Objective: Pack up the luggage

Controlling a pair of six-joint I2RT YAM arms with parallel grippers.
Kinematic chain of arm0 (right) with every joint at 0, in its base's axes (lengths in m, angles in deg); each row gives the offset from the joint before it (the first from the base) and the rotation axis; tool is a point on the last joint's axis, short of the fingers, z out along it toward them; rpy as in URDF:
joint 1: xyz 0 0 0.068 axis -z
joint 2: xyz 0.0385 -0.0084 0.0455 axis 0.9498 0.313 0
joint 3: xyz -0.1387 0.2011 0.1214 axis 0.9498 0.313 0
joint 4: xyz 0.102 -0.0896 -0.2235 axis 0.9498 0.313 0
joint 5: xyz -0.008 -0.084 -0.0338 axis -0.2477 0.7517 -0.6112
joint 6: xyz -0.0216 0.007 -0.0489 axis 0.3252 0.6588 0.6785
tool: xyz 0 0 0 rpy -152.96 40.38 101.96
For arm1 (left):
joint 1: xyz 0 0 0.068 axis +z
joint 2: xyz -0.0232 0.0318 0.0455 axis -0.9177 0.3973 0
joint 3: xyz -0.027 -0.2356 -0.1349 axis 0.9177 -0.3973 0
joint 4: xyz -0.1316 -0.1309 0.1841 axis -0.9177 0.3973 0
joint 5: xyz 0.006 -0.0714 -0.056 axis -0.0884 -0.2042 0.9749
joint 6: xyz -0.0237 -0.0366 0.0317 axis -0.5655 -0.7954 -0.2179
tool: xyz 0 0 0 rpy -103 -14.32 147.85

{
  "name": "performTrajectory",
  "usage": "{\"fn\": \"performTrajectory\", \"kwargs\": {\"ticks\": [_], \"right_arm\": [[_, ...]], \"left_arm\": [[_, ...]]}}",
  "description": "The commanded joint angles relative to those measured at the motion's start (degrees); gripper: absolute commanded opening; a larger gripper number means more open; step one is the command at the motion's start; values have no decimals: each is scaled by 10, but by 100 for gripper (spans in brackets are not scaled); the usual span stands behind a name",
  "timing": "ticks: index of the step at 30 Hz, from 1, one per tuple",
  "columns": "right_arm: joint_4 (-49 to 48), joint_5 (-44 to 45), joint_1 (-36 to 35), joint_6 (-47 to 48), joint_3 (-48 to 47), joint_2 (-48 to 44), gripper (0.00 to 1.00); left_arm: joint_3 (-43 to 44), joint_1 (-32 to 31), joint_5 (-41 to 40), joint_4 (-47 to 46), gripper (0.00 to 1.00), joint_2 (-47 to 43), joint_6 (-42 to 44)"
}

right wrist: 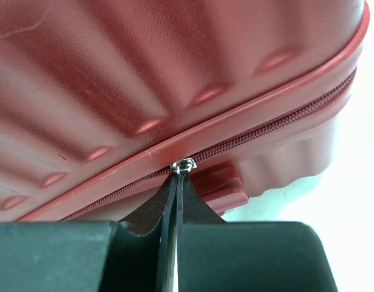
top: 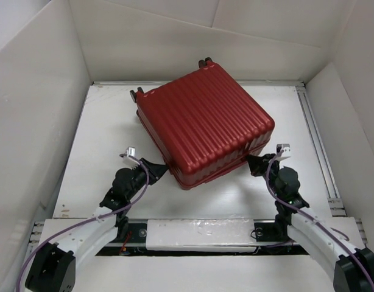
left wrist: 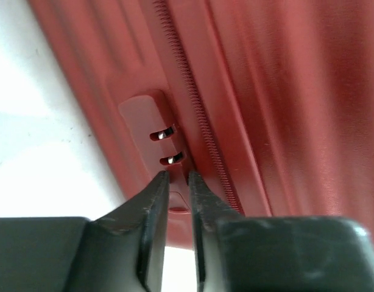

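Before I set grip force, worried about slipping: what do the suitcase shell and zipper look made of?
Luggage shell: seemingly hard moulded plastic, dark red, semi-gloss; ribs catch soft highlights. Zipper: fine red coil teeth, probably nylon. Its pull: bright, likely metal.

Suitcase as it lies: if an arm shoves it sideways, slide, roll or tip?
Probably slides: the suitcase lies flat on its broad side, its wheels stick out at the far end, seemingly not bearing on the table. Tipping looks unlikely with that low, wide stance. It looks rigid, ribbed and glossy, so contact may skid.
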Motion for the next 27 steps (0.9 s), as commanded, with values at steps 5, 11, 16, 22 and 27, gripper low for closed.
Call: {"fn": "performTrajectory", "kwargs": {"ticks": [5,11,16,22,27], "right_arm": [[-9,-23,-19,-5,6,-69,0],[53,17,-122,-15,-7,-61,0],[106,70,-238,-21,-46,-5,0],[154,71,-355,-40,-96,23,0],[147,87,-432,-69,-121,48,0]], "left_arm": [[1,0,36,-89,0,24,14],[1,-18,22,-116,0,44,9],[-4,-25,22,-137,0,64,2],[-10,-25,22,-178,0,93,-9],[-15,-25,27,-202,0,114,-15]]}}
